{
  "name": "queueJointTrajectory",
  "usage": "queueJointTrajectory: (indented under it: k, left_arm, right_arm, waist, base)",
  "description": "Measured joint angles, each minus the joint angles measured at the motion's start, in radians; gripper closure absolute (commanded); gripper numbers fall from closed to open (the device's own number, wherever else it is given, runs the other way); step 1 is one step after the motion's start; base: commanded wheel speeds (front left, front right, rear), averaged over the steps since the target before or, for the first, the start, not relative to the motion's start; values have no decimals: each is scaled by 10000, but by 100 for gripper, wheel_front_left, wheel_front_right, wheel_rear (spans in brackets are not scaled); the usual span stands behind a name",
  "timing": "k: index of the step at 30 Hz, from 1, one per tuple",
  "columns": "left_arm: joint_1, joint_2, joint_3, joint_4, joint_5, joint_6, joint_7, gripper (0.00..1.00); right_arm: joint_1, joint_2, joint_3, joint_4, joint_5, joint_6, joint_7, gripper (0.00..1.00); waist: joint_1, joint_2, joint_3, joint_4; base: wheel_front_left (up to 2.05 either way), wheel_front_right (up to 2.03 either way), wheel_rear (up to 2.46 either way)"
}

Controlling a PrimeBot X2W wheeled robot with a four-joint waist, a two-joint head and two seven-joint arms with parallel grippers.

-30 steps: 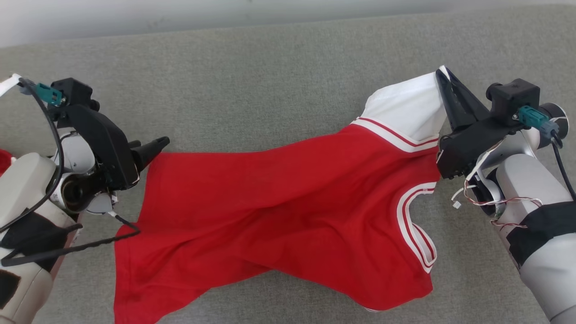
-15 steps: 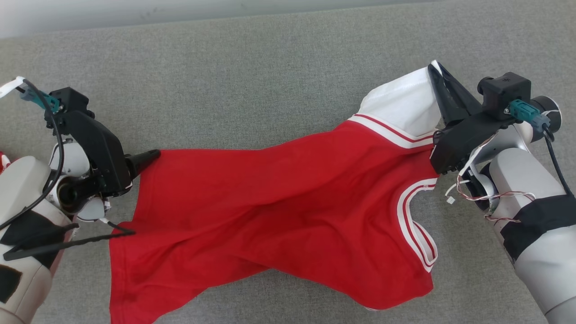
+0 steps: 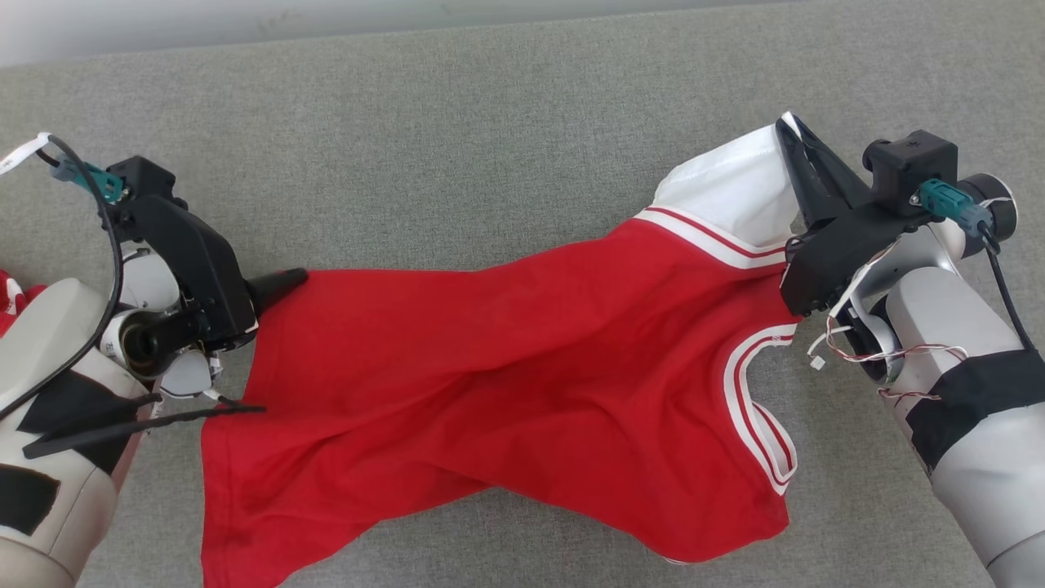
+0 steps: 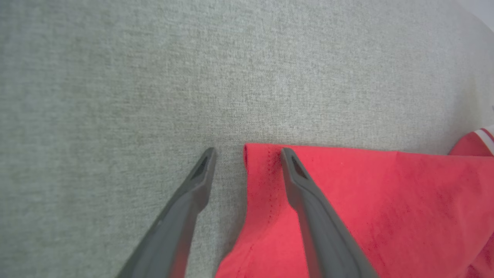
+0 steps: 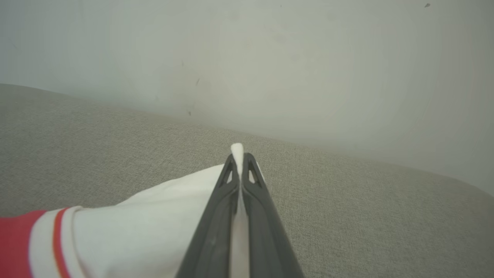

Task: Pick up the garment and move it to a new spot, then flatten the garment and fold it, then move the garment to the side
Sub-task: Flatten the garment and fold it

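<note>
A red garment (image 3: 506, 384) with white and red trim lies stretched across the grey cushion. Its white sleeve (image 3: 727, 196) is lifted at the upper right. My right gripper (image 3: 788, 122) is shut on that sleeve's tip, and white cloth pokes out between the fingertips of the right gripper (image 5: 240, 154). The white sleeve (image 5: 154, 216) hangs to the left of those fingers. My left gripper (image 3: 290, 282) is at the garment's upper left corner. The left gripper (image 4: 247, 152) is open in its wrist view: the red garment's (image 4: 366, 200) corner lies between the fingers, and one finger rests on the cloth.
The grey fabric surface (image 3: 457, 147) stretches in every direction. A pale wall (image 5: 270, 58) rises behind its far edge. A scrap of red and white cloth (image 3: 12, 286) shows at the far left edge beside my left arm.
The head view has shifted slightly. My left gripper dropped a little and stayed at the garment's corner. My right gripper barely moved, still holding the white sleeve.
</note>
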Motion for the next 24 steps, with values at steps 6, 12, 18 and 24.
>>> queueJointTrajectory:
  k: [6, 12, 18, 24]
  left_arm:
    - [8, -198, 52, 102, -274, -44, 117, 100]
    - [-259, -173, 391, 35, -301, -50, -790, 100]
    - [-720, 132, 462, -598, -251, -54, -1825, 100]
    - [-1928, 230, 721, -1220, -71, -54, -3177, 100]
  right_arm:
    - [-6, -33, -2, 234, -2, 31, -48, 100]
    - [-138, -35, 0, 491, -2, 125, -132, 100]
    - [-1242, -23, 71, 936, -2, 351, -127, 100]
    - [-3414, -224, -150, 1348, 12, 485, -107, 100]
  waist:
    - [0, 0, -65, 50]
    - [1, 0, -250, 150]
    - [1, 1, -426, 226]
    - [1, 0, -563, 345]
  base:
    - [0, 0, 0]
    - [0, 0, 0]
    - [0, 0, 0]
    - [0, 0, 0]
